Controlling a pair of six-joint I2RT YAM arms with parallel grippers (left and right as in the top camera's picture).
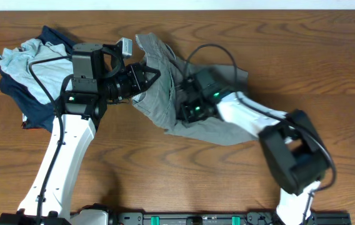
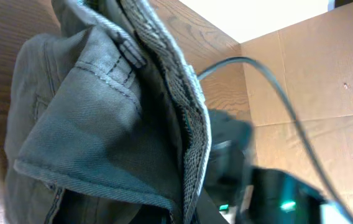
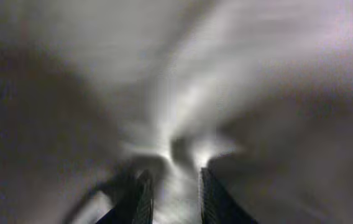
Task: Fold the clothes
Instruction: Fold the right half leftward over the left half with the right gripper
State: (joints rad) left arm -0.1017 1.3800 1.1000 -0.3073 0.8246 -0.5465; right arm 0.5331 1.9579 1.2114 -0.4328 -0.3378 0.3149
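The grey shorts [image 1: 159,62] lie crumpled in the middle of the table, partly lifted at their left edge. My left gripper [image 1: 150,75] is shut on the waistband there. In the left wrist view the shorts [image 2: 96,124] fill the left side, with a belt loop and the waistband edge hanging down; my left fingers are mostly hidden by cloth. My right gripper [image 1: 184,110] is pressed into the middle of the shorts. In the right wrist view its two dark fingers [image 3: 175,196] are parted over blurred pale-grey fabric [image 3: 183,93], which fills the frame.
A pile of a pale grey-blue shirt [image 1: 24,59] on a dark navy garment [image 1: 37,109] lies at the back left. The right arm's black cable [image 1: 212,49] loops over the shorts. A cardboard wall [image 2: 325,81] shows behind the table.
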